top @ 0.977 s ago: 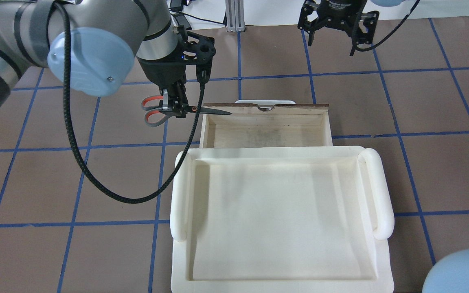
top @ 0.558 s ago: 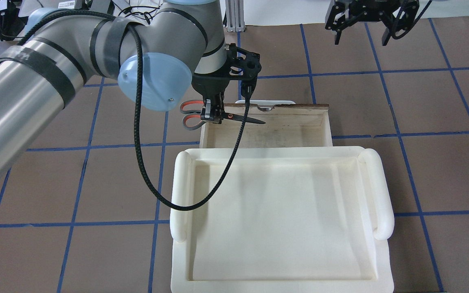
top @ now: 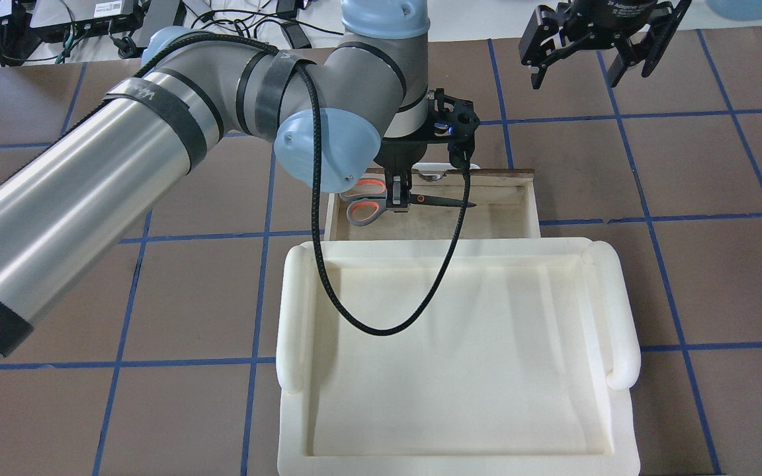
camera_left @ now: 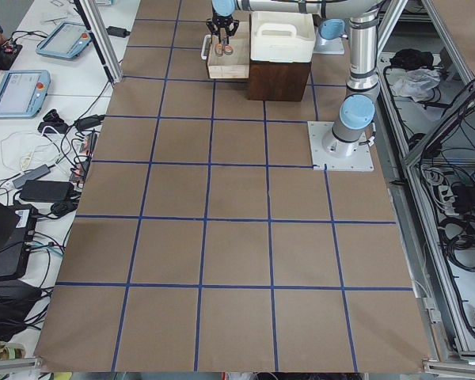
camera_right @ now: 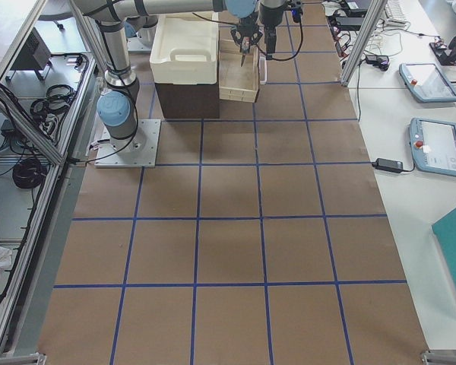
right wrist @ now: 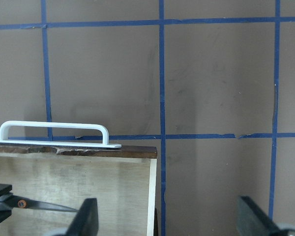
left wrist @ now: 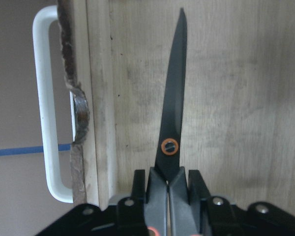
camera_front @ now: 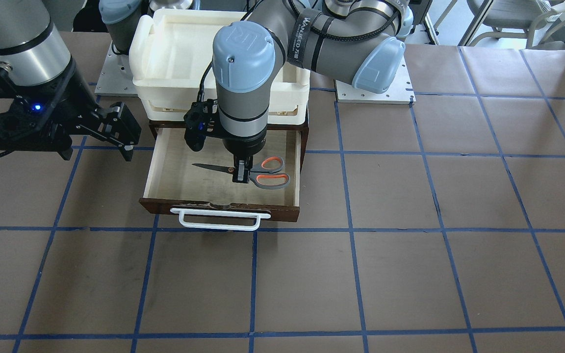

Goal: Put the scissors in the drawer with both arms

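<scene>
My left gripper is shut on the scissors near the pivot. It holds them level over the pale inside of the open brown drawer. The grey, orange-lined handles are toward the drawer's side wall, and the dark blades point across the drawer floor. I cannot tell whether the scissors touch the floor. The white bar handle is on the drawer front. My right gripper is open and empty, above the table beyond the drawer's far corner, and its fingers frame the bare table.
A cream-white plastic tray sits on top of the brown cabinet, just behind the open drawer. The table is brown with blue tape grid lines. A black cable from the left wrist hangs over the tray.
My left arm has carried the scissors rightward, from beside the drawer's left wall to over its inside. My right gripper has shifted a little to the right and stays open.
</scene>
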You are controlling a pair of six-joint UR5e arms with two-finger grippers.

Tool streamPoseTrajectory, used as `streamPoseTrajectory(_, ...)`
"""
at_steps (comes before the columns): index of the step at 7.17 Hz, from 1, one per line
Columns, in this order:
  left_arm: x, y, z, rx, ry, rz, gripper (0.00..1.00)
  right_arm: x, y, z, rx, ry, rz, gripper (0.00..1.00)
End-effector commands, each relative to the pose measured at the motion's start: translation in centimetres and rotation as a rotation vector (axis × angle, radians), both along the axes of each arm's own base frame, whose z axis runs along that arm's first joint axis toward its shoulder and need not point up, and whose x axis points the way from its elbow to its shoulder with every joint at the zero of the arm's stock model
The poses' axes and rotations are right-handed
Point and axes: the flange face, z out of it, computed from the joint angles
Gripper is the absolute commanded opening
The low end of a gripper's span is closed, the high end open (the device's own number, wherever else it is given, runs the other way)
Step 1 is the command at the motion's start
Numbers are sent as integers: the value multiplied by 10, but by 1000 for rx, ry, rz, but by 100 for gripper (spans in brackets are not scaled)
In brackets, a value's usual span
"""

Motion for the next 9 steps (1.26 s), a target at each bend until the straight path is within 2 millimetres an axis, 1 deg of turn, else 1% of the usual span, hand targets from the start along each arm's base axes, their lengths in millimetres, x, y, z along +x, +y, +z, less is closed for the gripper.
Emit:
streamPoseTrajectory(1, -5, 5, -6, 12, 0, 3, 0, 3, 19, 2, 1, -8, 56, 100)
streamPoseTrajectory(2, -11, 8, -16, 26, -6, -8, 0, 3, 22, 5, -5, -14, 56, 100)
streamPoseTrajectory(3, -14, 15, -26, 35, -12, -14, 0, 4, 22, 5, -6, -14, 58, 100)
streamPoseTrajectory(4, -13, 18, -34, 50, -18, -11, 0, 4, 23, 5, -4, -10, 58, 100)
streamPoseTrajectory(9, -12, 25, -45, 74, -26, -4, 0, 4, 23, 3, -11, -6, 59, 100)
